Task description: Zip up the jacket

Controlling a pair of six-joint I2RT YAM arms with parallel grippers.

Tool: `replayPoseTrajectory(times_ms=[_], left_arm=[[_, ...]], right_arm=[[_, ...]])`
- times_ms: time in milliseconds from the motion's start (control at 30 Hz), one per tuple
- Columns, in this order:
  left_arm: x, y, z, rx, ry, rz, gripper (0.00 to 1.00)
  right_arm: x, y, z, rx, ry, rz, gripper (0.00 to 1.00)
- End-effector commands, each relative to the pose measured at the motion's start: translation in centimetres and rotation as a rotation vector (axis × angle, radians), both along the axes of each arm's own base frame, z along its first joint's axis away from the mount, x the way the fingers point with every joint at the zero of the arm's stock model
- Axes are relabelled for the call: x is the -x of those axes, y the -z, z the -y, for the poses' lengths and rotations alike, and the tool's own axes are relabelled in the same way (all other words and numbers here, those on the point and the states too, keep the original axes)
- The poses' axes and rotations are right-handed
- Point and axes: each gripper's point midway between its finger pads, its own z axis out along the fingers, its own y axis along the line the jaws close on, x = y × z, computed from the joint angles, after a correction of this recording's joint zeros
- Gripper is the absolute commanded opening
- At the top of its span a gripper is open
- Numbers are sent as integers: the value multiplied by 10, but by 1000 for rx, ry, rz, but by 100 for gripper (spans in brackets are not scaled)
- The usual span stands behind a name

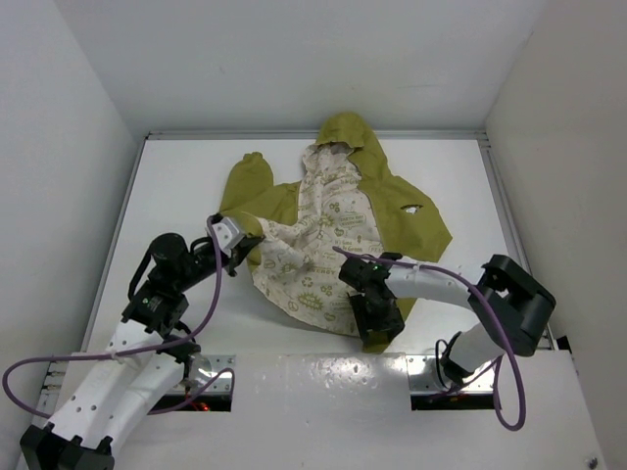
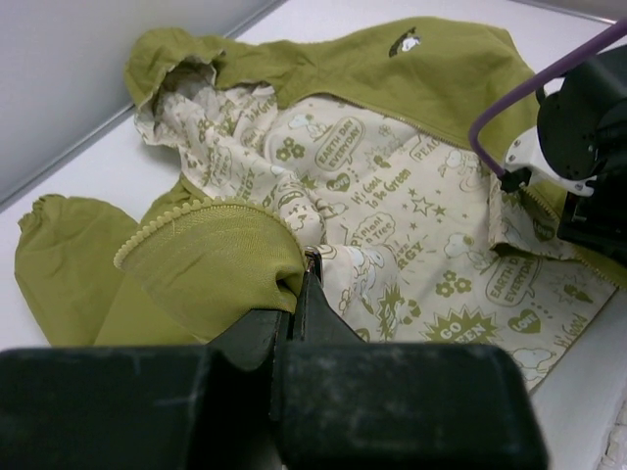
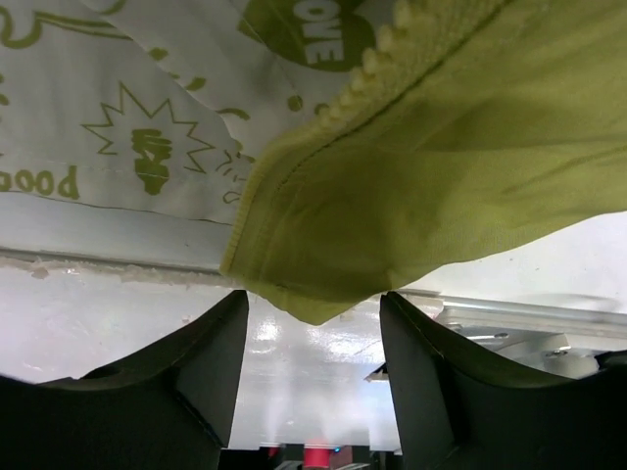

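The olive-green hooded jacket (image 1: 323, 235) lies unzipped on the white table with its cream printed lining facing up and the hood at the far side. My left gripper (image 1: 238, 243) is shut on the jacket's left front edge, and the left wrist view shows the jaws pressed together on the folded olive fabric and zipper edge (image 2: 306, 266). My right gripper (image 1: 378, 333) is open at the jacket's bottom hem. In the right wrist view the olive hem corner (image 3: 313, 299) hangs between the spread fingers (image 3: 201, 357), untouched.
White walls enclose the table (image 1: 176, 176) on the left, back and right. A glossy white board (image 1: 323, 377) with metal plates runs along the near edge. Purple cables (image 1: 211, 304) loop from both arms. The right arm (image 2: 588, 127) shows in the left wrist view.
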Motion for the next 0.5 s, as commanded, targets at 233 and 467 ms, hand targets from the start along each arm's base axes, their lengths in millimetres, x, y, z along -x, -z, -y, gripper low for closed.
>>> replayPoseTrajectory(times_ms=[233, 467], left_arm=[[-5, -25, 0, 75, -18, 91, 0], [-6, -23, 1, 93, -19, 88, 0]], right_arm=[[7, 14, 11, 63, 110, -45, 56], [1, 25, 8, 61, 123, -37, 40]])
